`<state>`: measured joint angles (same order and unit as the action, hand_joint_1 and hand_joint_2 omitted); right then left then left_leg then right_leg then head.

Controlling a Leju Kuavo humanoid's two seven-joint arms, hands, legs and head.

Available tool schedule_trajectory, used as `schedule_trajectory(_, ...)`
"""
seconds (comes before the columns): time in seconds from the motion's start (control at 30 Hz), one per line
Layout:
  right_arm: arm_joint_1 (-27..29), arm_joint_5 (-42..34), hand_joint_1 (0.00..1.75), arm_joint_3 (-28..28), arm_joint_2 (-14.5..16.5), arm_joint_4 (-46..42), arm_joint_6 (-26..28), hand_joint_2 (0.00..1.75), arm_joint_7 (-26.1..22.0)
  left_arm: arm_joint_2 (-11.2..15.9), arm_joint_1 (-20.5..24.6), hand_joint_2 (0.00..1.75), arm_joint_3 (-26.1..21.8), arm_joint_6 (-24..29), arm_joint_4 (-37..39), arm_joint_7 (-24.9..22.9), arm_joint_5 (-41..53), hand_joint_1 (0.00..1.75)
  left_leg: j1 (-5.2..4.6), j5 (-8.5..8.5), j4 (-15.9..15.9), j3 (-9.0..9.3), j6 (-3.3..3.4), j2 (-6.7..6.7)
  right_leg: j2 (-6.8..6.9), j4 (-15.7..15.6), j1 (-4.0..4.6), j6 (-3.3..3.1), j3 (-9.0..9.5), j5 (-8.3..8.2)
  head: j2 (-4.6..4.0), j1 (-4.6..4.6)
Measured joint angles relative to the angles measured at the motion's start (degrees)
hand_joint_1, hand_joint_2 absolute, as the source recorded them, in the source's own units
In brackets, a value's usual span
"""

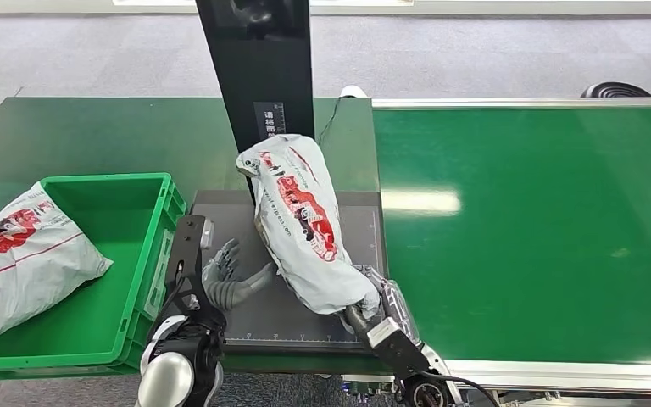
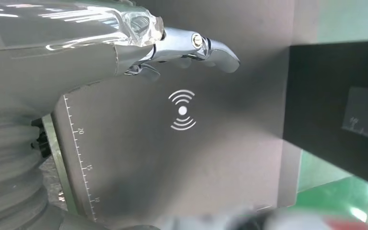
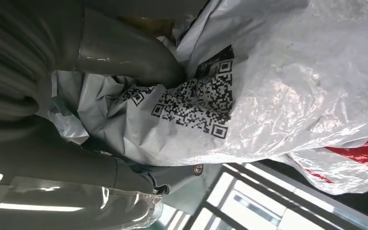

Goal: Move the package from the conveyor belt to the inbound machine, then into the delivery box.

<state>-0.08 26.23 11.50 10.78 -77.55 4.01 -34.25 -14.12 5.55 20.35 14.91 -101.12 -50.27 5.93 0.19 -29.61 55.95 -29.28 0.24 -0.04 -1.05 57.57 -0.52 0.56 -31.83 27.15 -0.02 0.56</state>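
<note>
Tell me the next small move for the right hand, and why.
Probably carry the package left toward the green bin. The right hand grips its near end over the dark scanner plate, so the inbound step looks under way. The left hand hovers open beside it, and another bag already lies in the bin.

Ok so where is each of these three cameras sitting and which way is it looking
Head view: high on the body, looking down at the scanner plate, green crate and belt; both arms show.
Left wrist view: behind the left hand, facing the plate; its fingers show.
Right wrist view: behind the right hand, against the package it holds.
Head and right wrist views share the package.
</note>
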Motion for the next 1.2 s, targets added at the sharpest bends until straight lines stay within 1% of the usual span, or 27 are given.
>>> schedule_trajectory(0.07,-0.22,1.34,1.75,-0.1,-0.01,1.26,0.95,1.75,1.7,0.0,0.0,1.75,-0.33,1.43,-0.49,0.0,0.41,0.0,0.0,0.0,0.0,0.0,0.0,0.0,0.0,0.0,0.0,0.0,0.0,0.0,0.0,0.01)
schedule_trajectory(0.13,-0.54,2.15,1.75,-0.25,-0.01,2.48,1.44,1.75,2.95,0.15,-0.11,1.75,-0.69,4.04,-1.32,0.0,1.04,0.0,0.01,0.0,0.0,0.0,0.0,0.0,0.0,0.0,0.0,0.0,-0.01,0.0,0.0,0.01)
schedule_trajectory(0.23,-0.88,2.55,1.75,-0.73,-0.01,3.9,1.57,1.75,3.77,0.79,-0.68,1.75,-1.27,9.84,-3.42,0.0,1.8,0.0,0.01,0.01,-0.01,-0.01,-0.01,0.0,0.0,0.01,0.01,0.0,-0.01,0.0,0.0,0.0)
schedule_trajectory(0.33,-0.93,2.4,1.75,-1.18,-0.04,4.71,0.99,1.75,3.89,1.98,-1.39,1.75,-1.89,15.71,-6.23,0.0,2.25,0.0,0.01,0.01,-0.01,-0.02,-0.01,0.0,0.01,0.01,0.01,0.0,-0.01,0.0,0.0,0.0)
schedule_trajectory(0.37,-0.92,2.28,1.71,-1.32,-0.06,4.89,0.67,1.75,3.8,2.5,-1.62,1.75,-2.05,17.32,-7.19,0.0,2.4,0.0,0.01,0.01,-0.01,-0.02,-0.01,-0.01,0.01,0.01,0.01,0.0,-0.01,0.01,0.0,0.01)
schedule_trajectory(0.47,-0.84,2.05,0.4,-1.72,-0.12,5.3,-0.13,1.75,3.21,4.12,-2.09,1.75,-2.38,20.15,-9.86,0.0,2.55,0.0,0.0,0.01,-0.01,-0.03,-0.01,-0.05,0.03,0.01,0.0,0.0,-0.02,0.01,0.0,-0.01)
schedule_trajectory(0.5,-0.78,2.01,0.0,-1.79,-0.14,5.4,-0.4,1.75,2.88,4.59,-2.2,1.75,-2.47,20.43,-10.62,0.0,2.44,0.0,0.0,0.01,-0.01,-0.03,-0.01,-0.08,0.04,0.01,0.0,0.0,-0.02,0.01,0.0,-0.01)
schedule_trajectory(0.73,-0.29,0.5,0.0,-1.91,-0.24,5.6,-3.07,1.75,-0.66,6.5,-2.6,1.75,-3.05,20.7,-12.93,0.0,1.78,0.0,0.0,0.02,0.0,-0.03,-0.01,-0.19,0.05,0.01,0.0,0.0,-0.01,0.0,0.0,-0.01)
schedule_trajectory(1.2,0.77,-3.84,0.0,-2.98,0.12,5.58,-4.59,1.75,-3.56,7.66,-3.3,1.75,-2.99,20.74,-13.51,0.0,1.83,0.0,0.0,0.04,-0.01,-0.03,-0.03,-0.21,0.06,0.01,0.0,0.0,-0.02,0.0,0.01,0.0)
